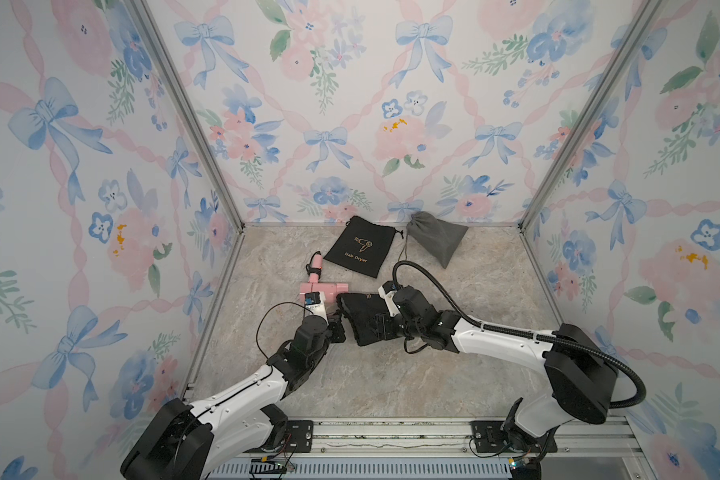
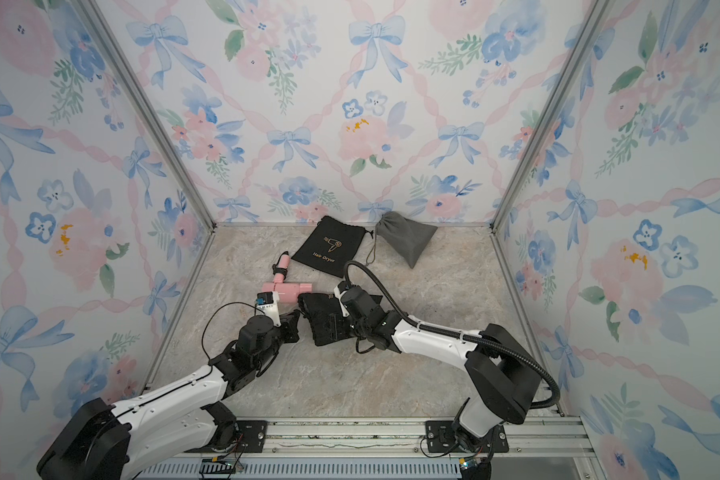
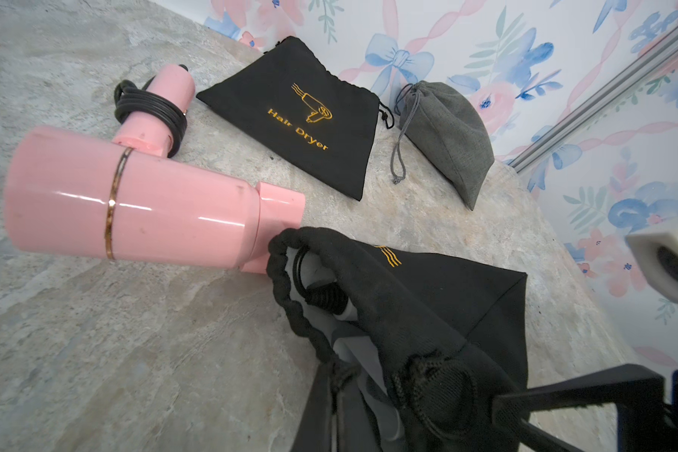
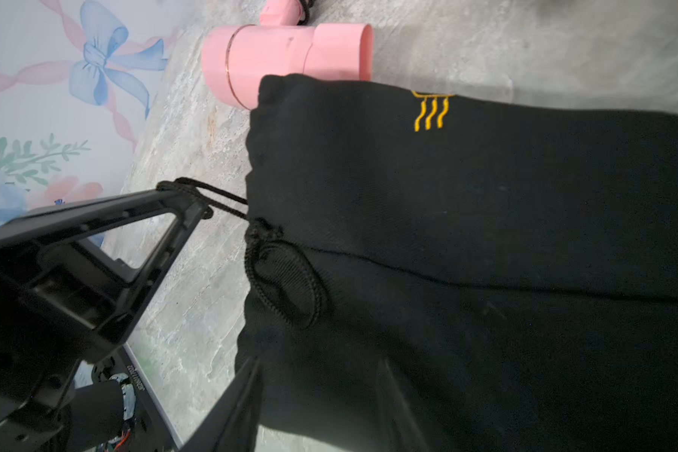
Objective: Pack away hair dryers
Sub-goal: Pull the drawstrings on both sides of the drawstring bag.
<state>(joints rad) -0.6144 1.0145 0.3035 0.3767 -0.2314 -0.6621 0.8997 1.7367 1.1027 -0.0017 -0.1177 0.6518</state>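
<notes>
The only words I can read are "Hair Dryer", in gold under a gold dryer outline, on the flat black pouch (image 1: pixel 360 247) lying on the table (image 1: pixel 433 374) near the back wall. The left wrist view shows that print most plainly. Just beside it, the grey pouch (image 1: pixel 437 237) is bulging and drawn shut, and it rests against that wall. A second black pouch (image 4: pixel 447 235) shows three gold wavy lines in the right wrist view, with the rest of its print folded out of sight. My left end effector (image 4: pixel 188 195) is closed tight on this pouch's drawstring (image 4: pixel 228 203). Only the right wrist view makes that pinch clear; in both top views it is black against black. My right end effector (image 1: pixel 373 328) is still part open at the pouch's body, with fabric filling the space between the fingers. Only the left wrist view looks into the pouch's mouth, where a white hair dryer (image 3: pixel 325 291) sits inside with its bundled black cord toward the opening. The pink hair dryer (image 1: pixel 329 291) lies on the table with its cord wound round the handle. Its nozzle points at the pouch's mouth and touches the rim in the left wrist view. The right wrist view catches small white lettering on my left arm, too blurred to read.
</notes>
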